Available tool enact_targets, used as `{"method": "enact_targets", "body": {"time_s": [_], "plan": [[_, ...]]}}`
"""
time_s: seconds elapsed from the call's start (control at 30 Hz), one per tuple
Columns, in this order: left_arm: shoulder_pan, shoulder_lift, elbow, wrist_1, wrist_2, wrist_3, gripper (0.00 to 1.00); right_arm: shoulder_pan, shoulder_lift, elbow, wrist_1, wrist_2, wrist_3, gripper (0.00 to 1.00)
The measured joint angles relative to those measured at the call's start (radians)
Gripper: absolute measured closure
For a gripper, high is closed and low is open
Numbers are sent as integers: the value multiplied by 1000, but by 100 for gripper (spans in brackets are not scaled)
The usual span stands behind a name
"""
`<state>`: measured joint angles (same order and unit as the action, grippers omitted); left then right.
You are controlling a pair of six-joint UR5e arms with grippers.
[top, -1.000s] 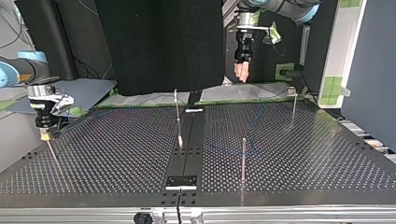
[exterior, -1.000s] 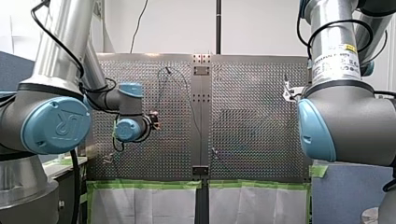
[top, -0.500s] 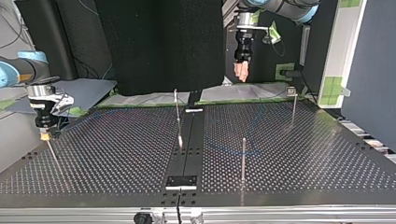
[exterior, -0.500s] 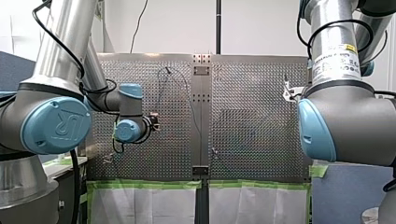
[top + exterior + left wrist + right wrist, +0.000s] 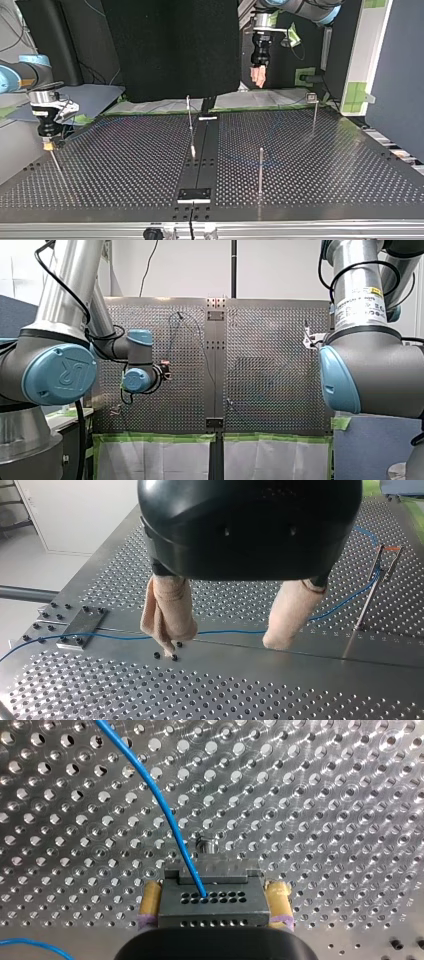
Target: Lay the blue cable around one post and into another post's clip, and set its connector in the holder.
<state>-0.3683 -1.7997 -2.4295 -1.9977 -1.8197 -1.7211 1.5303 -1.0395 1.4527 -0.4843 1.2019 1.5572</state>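
A dark grey connector (image 5: 212, 906) with rows of holes sits between the yellow pads of my right gripper (image 5: 214, 895), which is shut on it. The blue cable (image 5: 165, 815) leaves its face and curves away over the perforated plate. At the top view's left, my right gripper (image 5: 48, 145) hangs at the top of a thin slanted post (image 5: 56, 162). My left gripper (image 5: 221, 645) is open with beige pads and nothing between them. It hovers above the blue cable (image 5: 225, 632), which runs on to a clip post (image 5: 372, 587). In the top view my left gripper (image 5: 258, 77) is high at the back.
Four slim posts (image 5: 190, 125), (image 5: 260, 170), (image 5: 314, 117) stand on the perforated table (image 5: 125, 165). A small fixture plate (image 5: 80, 625) lies under the loose cable on the dark centre strip (image 5: 200, 165). Green tape edges the table's far side.
In the front view my left arm's wrist has edged slightly down. The right arm and the connector have not moved.
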Motion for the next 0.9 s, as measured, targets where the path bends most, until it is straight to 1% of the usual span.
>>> {"method": "enact_targets", "body": {"time_s": [0.23,0.53,0.9], "plan": [[0,0,0,0,2,0,0,0,1,0,-2,-8,-2,21],[0,0,0,0,4,-2,0,1,2,-1,6,-7,-7,21],[0,0,0,0,4,-2,0,1,5,0,8,-6,-7,21]]}}
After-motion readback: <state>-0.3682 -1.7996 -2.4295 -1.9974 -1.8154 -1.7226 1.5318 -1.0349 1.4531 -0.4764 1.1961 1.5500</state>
